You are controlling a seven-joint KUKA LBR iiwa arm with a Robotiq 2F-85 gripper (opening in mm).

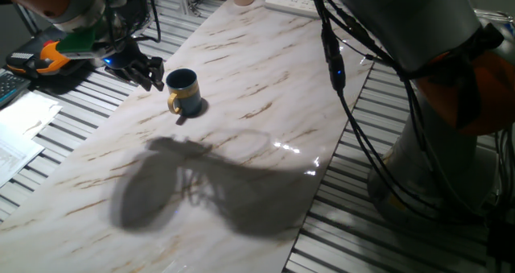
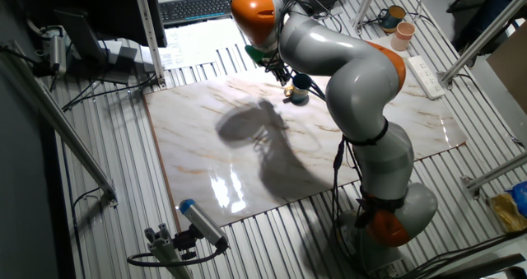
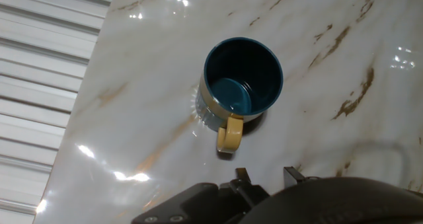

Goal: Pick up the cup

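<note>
- One cup (image 1: 184, 90) stands upright on the marble bench (image 1: 265, 136), near its far left edge in one fixed view, dark blue with a single yellow handle (image 3: 230, 133).
- The hand view looks down into the cup, whose inside holds nothing visible; its handle points toward the camera.
- One gripper (image 1: 150, 70) hangs just left of the cup and does not touch it.
- Its dark fingers (image 1: 153, 73) look spread, so the jaws seem released, though the view is dim and I cannot be sure.
- One pale pink cup (image 2: 403, 34) stands off the bench on the slatted floor, beside one white power strip (image 2: 430, 76).
- One keyboard (image 2: 196, 8) lies beyond the bench's far edge in the other fixed view.
- The arm's shadow (image 1: 201, 184) falls across the middle of the bench.
</note>
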